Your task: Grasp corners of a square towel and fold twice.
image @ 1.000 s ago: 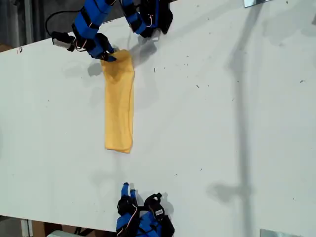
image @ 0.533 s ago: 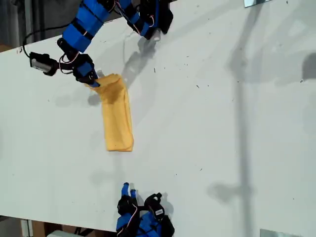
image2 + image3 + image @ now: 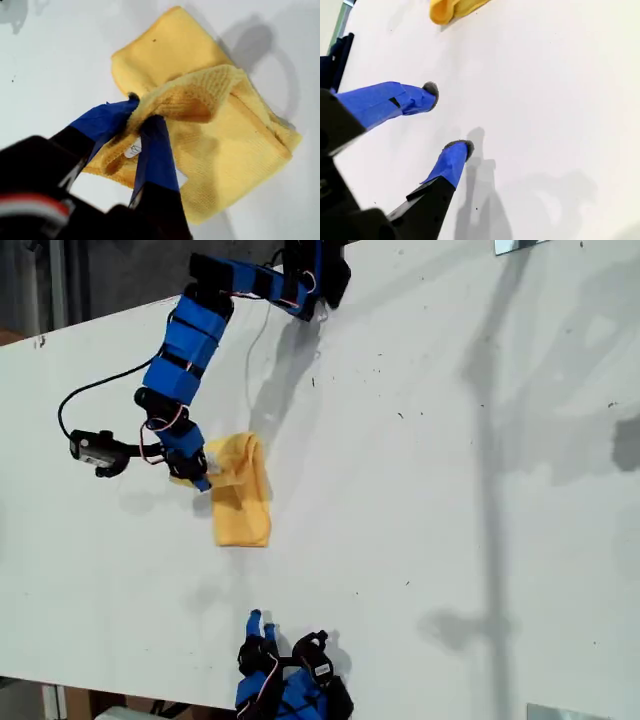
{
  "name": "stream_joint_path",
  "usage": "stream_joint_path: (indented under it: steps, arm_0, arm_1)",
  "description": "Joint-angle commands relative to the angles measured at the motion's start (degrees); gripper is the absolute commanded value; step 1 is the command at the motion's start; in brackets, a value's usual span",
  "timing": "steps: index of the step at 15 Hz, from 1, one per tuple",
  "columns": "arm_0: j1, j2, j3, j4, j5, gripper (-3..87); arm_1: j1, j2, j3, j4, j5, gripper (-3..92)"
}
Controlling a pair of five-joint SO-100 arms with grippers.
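First tool (image 3: 137,117) pinching tagged corner of towel (image 3: 243,502), lifted end doubled over the strip on desk (image 3: 420,490). Second tool (image 3: 449,117) spread, idle, well apart. Second fold in hand, probably; next, lay corner onto far end, then release.

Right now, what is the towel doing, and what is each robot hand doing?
square towel: folded into a strip, one end lifted and being folded over the rest.
my first gripper: end effector shut on the towel's edge, near the small white tag.
my second gripper: open, empty, above the bare white table.
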Motion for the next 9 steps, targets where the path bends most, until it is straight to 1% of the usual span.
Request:
stream_joint_path:
  steps: [1, 2, 3, 5, 8, 9]
  arm_0:
    - [0.09, 0.35, -0.26, -0.70, -0.35, 17.9]
    - [0.09, 0.35, -0.26, -0.70, -0.35, 17.9]
    - [0.09, 0.35, -0.26, -0.70, -0.26, 17.9]
    - [0.09, 0.44, -0.26, -0.70, -0.26, 17.9]
    - [0.09, 0.53, -0.18, -0.70, -0.18, 17.9]
    - [0.09, 0.53, -0.18, -0.70, -0.18, 17.9]
  arm_1:
    - [-1.76, -1.32, -3.78, -9.32, -0.79, -0.1]
    - [-2.37, -3.87, -4.92, -13.01, -0.79, -0.1]
    - [-2.90, -7.82, -8.70, -13.97, -0.79, -0.1]
    - [-2.72, -13.27, -10.46, -18.28, -0.35, -0.1]
    - [-1.58, -17.75, -11.07, -19.86, -0.26, 0.8]
    - [-1.76, -17.58, -11.07, -19.69, -0.26, 10.8]
